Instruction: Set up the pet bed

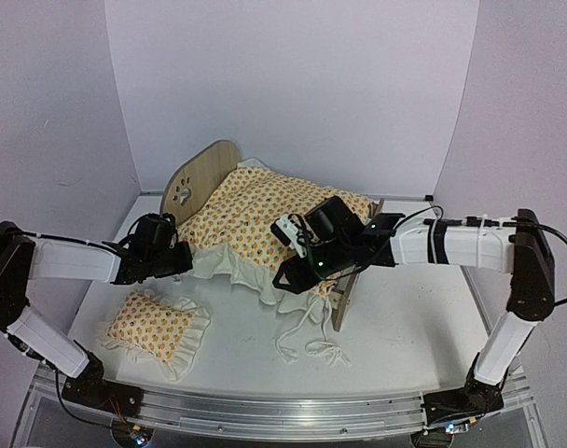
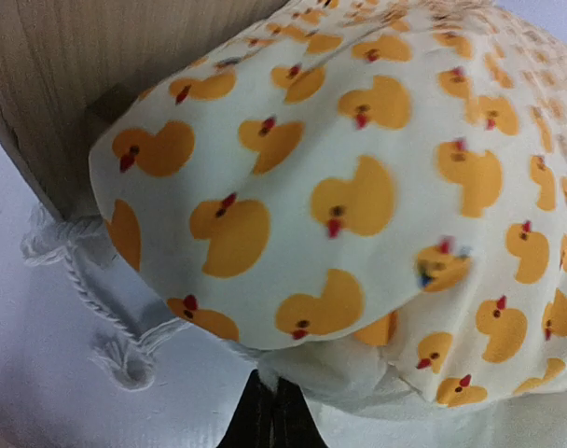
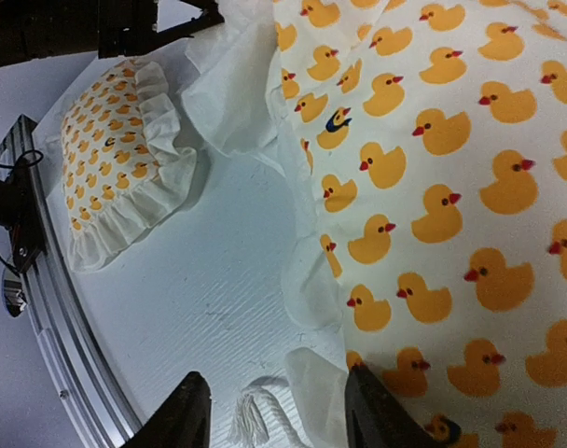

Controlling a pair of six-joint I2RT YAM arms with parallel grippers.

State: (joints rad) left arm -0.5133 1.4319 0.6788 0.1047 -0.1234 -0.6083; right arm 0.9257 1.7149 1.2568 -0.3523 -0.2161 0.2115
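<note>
The pet bed stands mid-table, with its plywood headboard [image 1: 201,177] at the back left and its footboard [image 1: 351,285] at the near right. A duck-patterned ruffled blanket [image 1: 274,219] covers it and hides the mattress. My left gripper [image 1: 178,259] is at the blanket's left edge near the headboard [image 2: 69,75]. In the left wrist view it [image 2: 272,385] is shut on the white ruffle [image 2: 349,369]. My right gripper [image 1: 293,273] hovers at the blanket's near edge. Its fingers [image 3: 276,378] stand apart, with a fold of ruffle [image 3: 321,383] and a cord end [image 3: 251,415] between them.
The matching ruffled pillow [image 1: 158,322] [image 3: 116,159] lies on the table at the near left. White cords [image 1: 307,341] trail on the table in front of the footboard, and another cord [image 2: 88,280] hangs by the headboard. The metal rail [image 1: 283,411] runs along the near edge.
</note>
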